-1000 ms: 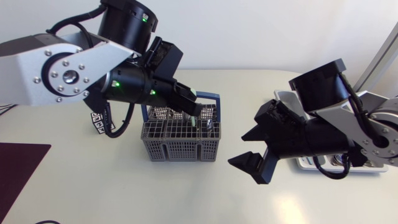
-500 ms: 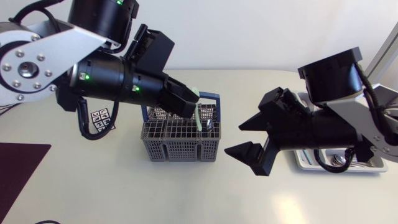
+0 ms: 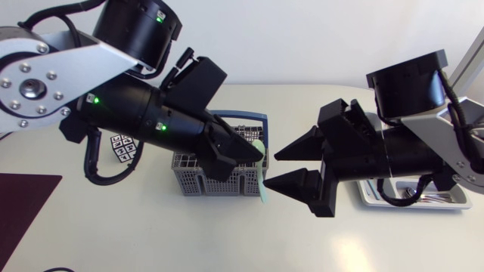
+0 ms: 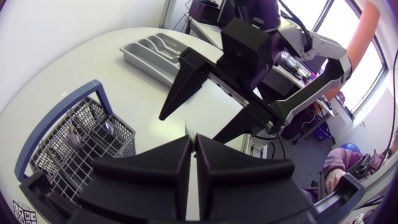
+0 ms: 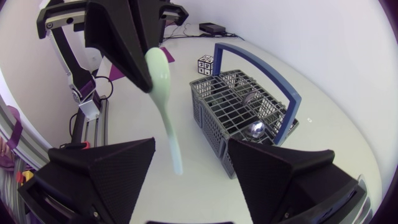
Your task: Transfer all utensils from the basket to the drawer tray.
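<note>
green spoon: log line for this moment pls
left gripper shut on green spoon | spoon in air beside basket | right gripper open, close to spoon | basket holds more utensils

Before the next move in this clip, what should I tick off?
1. Grip, left pincer shut on green spoon: ok.
2. Clearance, green spoon hangs apart from basket: ok.
3. Receiver, right pincer open: ok.
4. Handle deep enough inside right pincer: cannot tell.
5. Basket emptied: not ok, metal utensil inside.
</note>
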`<state>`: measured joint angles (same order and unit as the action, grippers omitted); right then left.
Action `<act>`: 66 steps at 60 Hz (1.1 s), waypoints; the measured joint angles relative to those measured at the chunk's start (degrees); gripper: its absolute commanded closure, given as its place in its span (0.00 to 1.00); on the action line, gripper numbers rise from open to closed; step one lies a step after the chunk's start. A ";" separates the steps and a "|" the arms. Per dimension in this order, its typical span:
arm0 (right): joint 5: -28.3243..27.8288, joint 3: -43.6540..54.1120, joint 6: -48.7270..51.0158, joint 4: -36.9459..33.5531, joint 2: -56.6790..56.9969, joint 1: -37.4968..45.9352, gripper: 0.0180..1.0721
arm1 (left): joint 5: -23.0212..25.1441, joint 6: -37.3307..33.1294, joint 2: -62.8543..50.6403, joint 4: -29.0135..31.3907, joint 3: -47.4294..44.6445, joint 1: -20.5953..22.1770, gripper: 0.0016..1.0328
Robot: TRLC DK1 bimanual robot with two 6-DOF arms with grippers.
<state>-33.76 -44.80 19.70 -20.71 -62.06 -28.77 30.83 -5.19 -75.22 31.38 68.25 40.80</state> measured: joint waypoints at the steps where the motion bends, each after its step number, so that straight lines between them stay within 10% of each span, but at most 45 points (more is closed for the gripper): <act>1: -0.66 0.00 0.00 0.00 -0.04 0.00 0.33 | 0.35 -0.11 0.00 0.24 0.00 0.17 0.97; 42: -10.40 0.39 5.46 -5.97 0.92 -3.98 0.94 | 5.66 -4.37 0.00 4.68 0.00 2.14 0.97; 66: -10.43 0.79 6.08 -6.47 1.64 -4.17 0.95 | 6.88 -5.60 0.00 5.77 0.00 2.14 0.93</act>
<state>-44.18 -44.01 25.78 -27.18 -60.42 -32.95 37.71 -10.79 -75.22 37.15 68.25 42.94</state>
